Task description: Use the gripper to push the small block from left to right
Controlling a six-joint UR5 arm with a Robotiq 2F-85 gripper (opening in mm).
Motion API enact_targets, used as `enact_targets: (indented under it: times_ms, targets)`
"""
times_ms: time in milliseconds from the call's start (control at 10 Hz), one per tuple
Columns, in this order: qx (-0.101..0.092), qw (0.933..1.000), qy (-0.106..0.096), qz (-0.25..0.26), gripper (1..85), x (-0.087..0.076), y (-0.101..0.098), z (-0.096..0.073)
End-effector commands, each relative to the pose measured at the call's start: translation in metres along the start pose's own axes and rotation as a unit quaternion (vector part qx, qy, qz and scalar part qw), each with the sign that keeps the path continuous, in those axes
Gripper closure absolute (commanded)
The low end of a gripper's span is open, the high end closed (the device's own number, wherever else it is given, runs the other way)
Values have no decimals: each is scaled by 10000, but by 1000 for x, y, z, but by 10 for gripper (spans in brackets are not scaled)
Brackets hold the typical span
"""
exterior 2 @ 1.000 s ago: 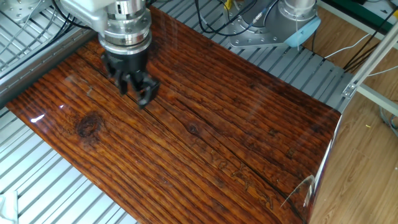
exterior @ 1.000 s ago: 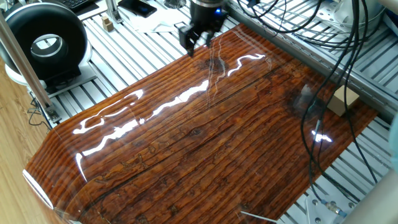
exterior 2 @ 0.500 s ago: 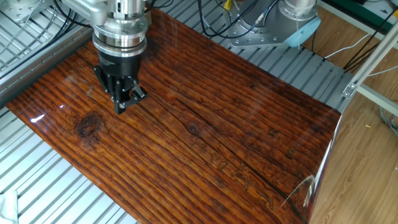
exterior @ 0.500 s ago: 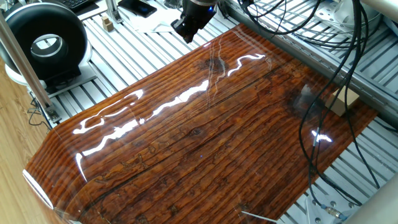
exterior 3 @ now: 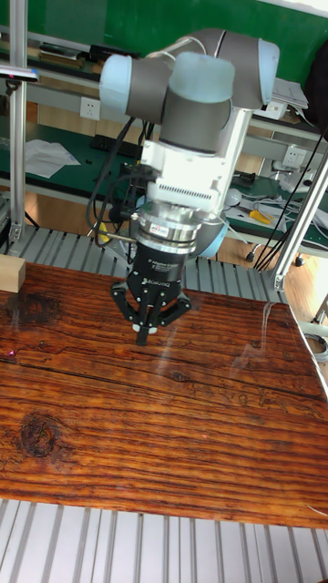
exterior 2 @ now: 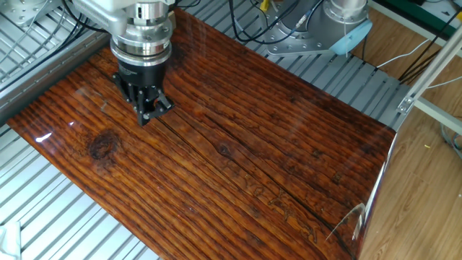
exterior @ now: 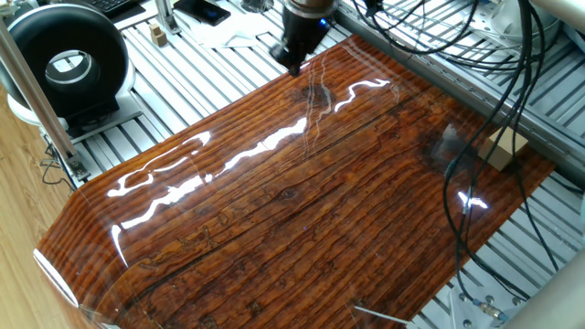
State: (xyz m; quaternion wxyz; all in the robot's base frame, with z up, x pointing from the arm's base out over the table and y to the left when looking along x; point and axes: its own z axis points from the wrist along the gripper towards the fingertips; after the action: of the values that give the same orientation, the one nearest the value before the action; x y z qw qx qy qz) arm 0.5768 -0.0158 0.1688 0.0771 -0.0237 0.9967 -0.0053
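Observation:
The small block (exterior: 505, 149), a plain tan wooden cuboid, rests at the right edge of the glossy wooden board (exterior: 302, 210), partly behind hanging black cables. In the tall fixed view the small block (exterior 3: 11, 272) shows at the far left edge of the board. My gripper (exterior: 294, 64) hangs over the board's far corner, well away from the block. Its black fingers point straight down, pressed together with nothing between them, well above the wood. The other fixed view shows the gripper (exterior 2: 147, 117) but not the block. In the tall fixed view the gripper (exterior 3: 143, 339) is right of the block.
A black round device (exterior: 69, 59) and a tiny wooden piece (exterior: 158, 35) stand on the slatted metal table beyond the board. Black cables (exterior: 512, 82) dangle over the board's right side. The arm's base (exterior 2: 346, 22) sits behind the board.
The gripper twisted about its wrist and shifted a little over the same corner of the board. The block stayed where it was.

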Motion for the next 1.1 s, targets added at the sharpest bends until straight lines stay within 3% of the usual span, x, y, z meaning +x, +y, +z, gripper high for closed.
enact_targets:
  times_ms: [0, 100, 300, 400, 800, 1000]
  targets:
    - [-284, 9987, 409, -72, 847, 29, 4, 7]
    - [-435, 9981, 425, 5, 847, 32, 11, 9]
    - [-223, 9993, 111, -273, 847, 23, -6, 17]
    - [-322, 9986, 7, -424, 847, 24, -6, 23]
    - [-899, 9928, 446, -649, 847, 53, 23, 24]
    - [-783, 9940, 464, -608, 847, 52, 19, 24]
